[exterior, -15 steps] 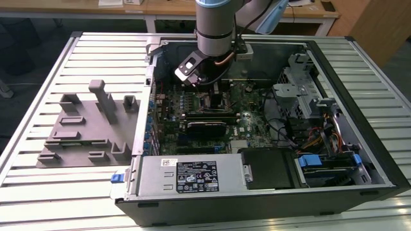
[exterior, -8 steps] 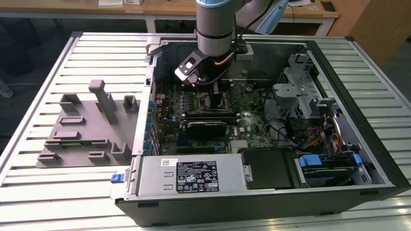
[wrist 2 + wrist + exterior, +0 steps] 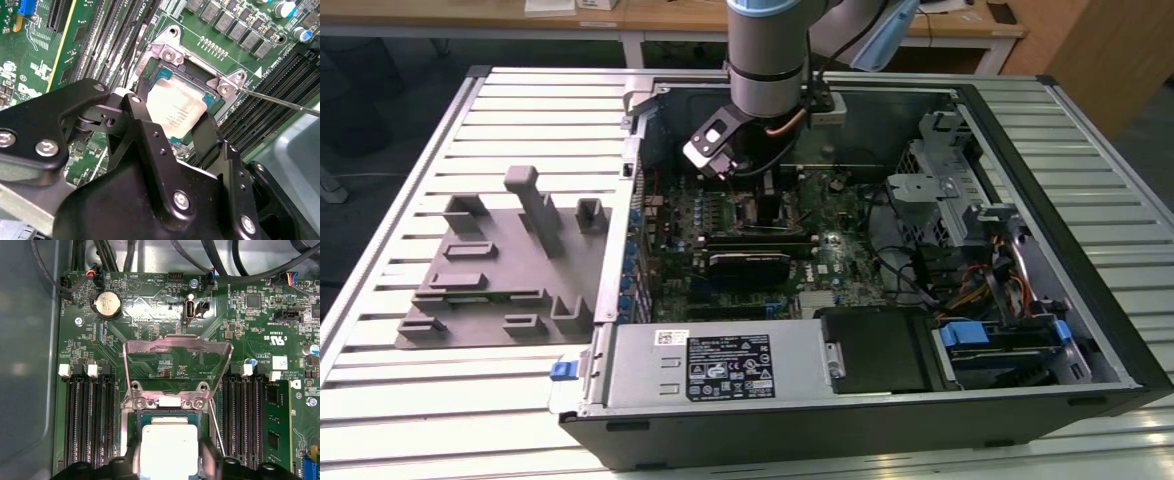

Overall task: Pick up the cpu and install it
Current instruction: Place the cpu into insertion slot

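The cpu [image 3: 175, 107] [image 3: 167, 447], a pale silver square chip, sits at the open socket [image 3: 170, 52] on the green motherboard, level with the socket frame. My gripper [image 3: 170, 112] [image 3: 169, 460] is down inside the computer case [image 3: 1067, 130], and its black fingers [image 3: 134, 107] press against two opposite edges of the chip. Behind the chip, the socket's metal load plate [image 3: 177, 362] stands raised. A thin metal lever [image 3: 280, 102] sticks out beside the socket. In the exterior view the arm reaches down over the middle of the board, with the gripper [image 3: 761, 190] low above it.
Memory slots [image 3: 90, 420] run along both sides of the socket. A coin battery [image 3: 107, 304] and cable plugs lie beyond it. The power supply [image 3: 720, 365], cables [image 3: 947, 270] and drive cage crowd the case. Grey fixture blocks [image 3: 494, 270] stand on the slatted table at the exterior view's left.
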Action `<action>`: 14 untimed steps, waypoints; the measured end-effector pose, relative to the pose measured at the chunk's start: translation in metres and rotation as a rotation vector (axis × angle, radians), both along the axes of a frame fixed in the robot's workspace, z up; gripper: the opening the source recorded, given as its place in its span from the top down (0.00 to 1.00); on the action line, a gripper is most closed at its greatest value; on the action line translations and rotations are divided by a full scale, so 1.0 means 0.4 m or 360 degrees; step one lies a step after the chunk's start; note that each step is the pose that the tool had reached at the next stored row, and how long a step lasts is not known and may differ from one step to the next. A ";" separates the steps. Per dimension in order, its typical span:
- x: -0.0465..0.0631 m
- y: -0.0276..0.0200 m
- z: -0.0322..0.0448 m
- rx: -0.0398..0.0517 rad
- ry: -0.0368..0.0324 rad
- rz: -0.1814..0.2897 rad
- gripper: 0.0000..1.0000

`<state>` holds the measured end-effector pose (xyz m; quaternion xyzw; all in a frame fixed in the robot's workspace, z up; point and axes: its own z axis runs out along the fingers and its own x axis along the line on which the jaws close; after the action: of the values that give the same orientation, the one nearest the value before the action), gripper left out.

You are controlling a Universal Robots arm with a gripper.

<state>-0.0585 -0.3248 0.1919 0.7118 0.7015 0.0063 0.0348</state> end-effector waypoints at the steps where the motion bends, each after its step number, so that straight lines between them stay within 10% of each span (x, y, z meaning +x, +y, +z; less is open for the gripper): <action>1: 0.000 0.000 0.000 0.0000 0.0000 0.0000 0.39; 14: 0.000 0.000 0.000 -0.0035 0.0000 0.0000 0.39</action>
<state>-0.0585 -0.3249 0.1919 0.7114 0.7015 -0.0014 0.0425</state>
